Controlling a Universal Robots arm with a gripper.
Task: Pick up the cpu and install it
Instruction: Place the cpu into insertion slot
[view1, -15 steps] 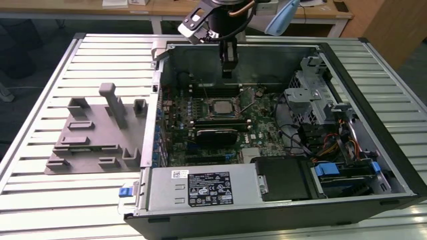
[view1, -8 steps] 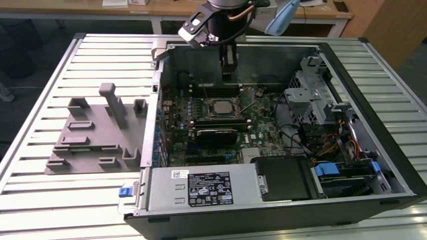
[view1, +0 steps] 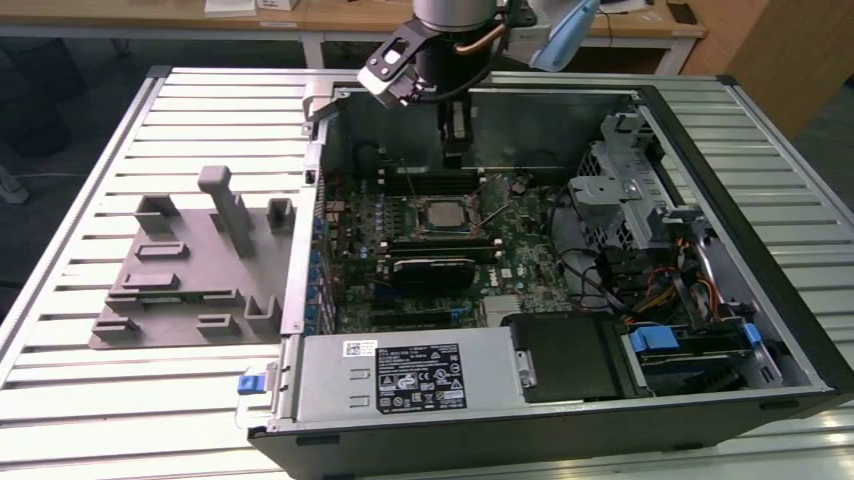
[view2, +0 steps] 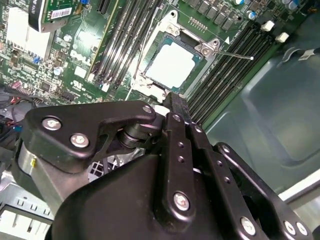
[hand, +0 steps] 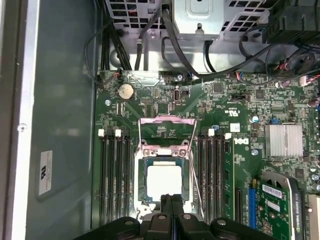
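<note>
My hand (hand: 171, 199) is closed tight on nothing because the cpu (hand: 164, 181) already sits flat in the socket (hand: 139, 176) just ahead of it, clamp frame (hand: 165, 121) open.

The arm (view1: 451, 18) stands upright in the exterior view, its wrist (view1: 434, 65) directly beneath it and the claw (view1: 455, 150) pointing straight down. In both wrist views the 2 dark fingers (hand: 165, 205) lie pressed side by side, tips meeting, seemingly with nothing gripped between them. The linkage bars (view2: 180, 165) are folded in close.
</note>
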